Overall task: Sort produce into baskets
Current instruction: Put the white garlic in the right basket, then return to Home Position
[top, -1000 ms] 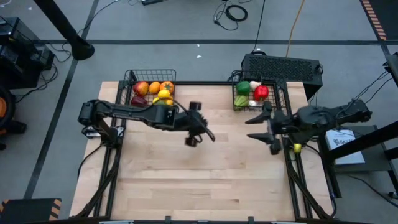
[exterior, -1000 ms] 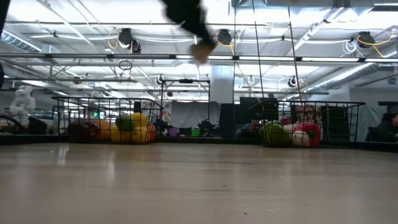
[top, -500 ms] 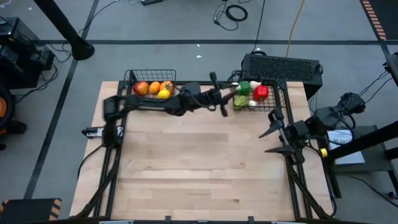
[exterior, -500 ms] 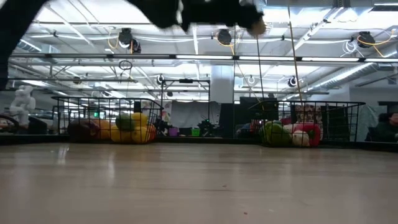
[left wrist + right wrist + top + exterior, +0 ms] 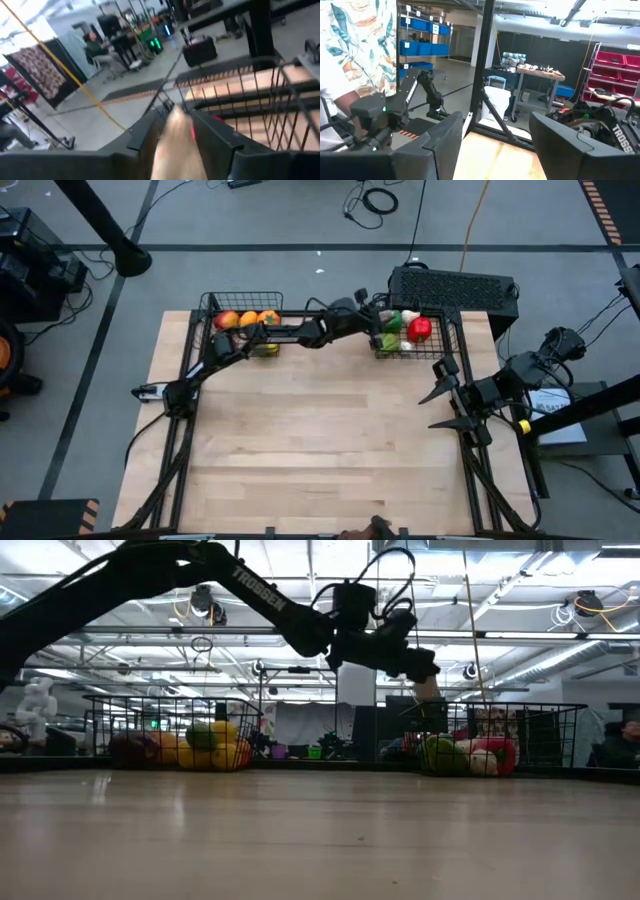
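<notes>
1. The left arm stretches from its base at the table's left edge far across to the right, raised above the table.
2. The left gripper hangs high at the far right, fingers closed on a pale piece.
3. The right gripper waits at the right edge, fingers spread.

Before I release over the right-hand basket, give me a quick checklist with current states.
1. left gripper above the right-hand basket: ok, it hangs over the rim in the low view.
2. Pale piece held between the left gripper's fingers: ok, left wrist view shows it clamped.
3. What the pale piece is: cannot tell, too blurred.
4. Room in the basket beside the green piece and red pepper: ok, some space is free.
5. right gripper out of the drop path: ok, open and empty at the table's right edge.
6. Left-hand basket undisturbed: ok.
</notes>
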Controlling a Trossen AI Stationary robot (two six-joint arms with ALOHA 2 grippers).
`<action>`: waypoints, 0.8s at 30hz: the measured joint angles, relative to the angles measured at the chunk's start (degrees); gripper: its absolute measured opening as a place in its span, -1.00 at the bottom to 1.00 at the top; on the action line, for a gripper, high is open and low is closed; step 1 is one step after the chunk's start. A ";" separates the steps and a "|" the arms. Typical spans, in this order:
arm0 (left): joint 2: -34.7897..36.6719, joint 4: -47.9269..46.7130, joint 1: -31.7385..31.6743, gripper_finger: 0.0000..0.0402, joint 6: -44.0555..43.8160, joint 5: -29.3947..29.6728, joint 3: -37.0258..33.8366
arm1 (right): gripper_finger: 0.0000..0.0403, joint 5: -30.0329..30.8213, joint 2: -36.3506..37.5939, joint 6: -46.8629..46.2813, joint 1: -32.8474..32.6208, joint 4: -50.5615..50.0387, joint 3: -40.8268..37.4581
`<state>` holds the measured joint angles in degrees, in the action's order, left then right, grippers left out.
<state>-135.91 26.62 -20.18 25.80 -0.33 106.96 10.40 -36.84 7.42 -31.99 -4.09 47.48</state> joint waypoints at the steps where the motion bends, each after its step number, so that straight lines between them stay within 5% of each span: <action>1: -0.36 -1.58 -0.08 -0.30 -0.02 -0.07 0.87 | 0.10 0.02 0.00 0.42 0.00 -0.03 0.00; 7: -0.11 -11.38 0.43 0.02 -3.41 2.01 4.75 | 0.10 1.26 -0.07 0.79 0.00 -0.37 0.00; 12: 8.55 -30.62 2.78 0.03 -8.76 7.82 5.63 | 0.10 12.02 -1.11 0.72 0.06 -2.91 -1.91; 15: 15.12 -44.34 4.53 -0.13 -12.76 3.98 5.20 | 0.10 19.40 -2.11 2.94 1.18 -1.55 -4.77; 17: 19.70 -49.84 5.41 -0.29 -14.66 2.49 2.10 | 0.06 19.00 -2.18 4.67 2.39 -0.45 -6.51; 24: 36.69 -44.17 11.97 -0.93 -16.50 2.39 -18.53 | -0.35 17.57 -1.97 5.11 6.70 5.24 -11.51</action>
<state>-99.21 -17.54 -8.21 9.30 2.06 88.44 27.96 -38.81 12.53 -25.28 1.15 35.97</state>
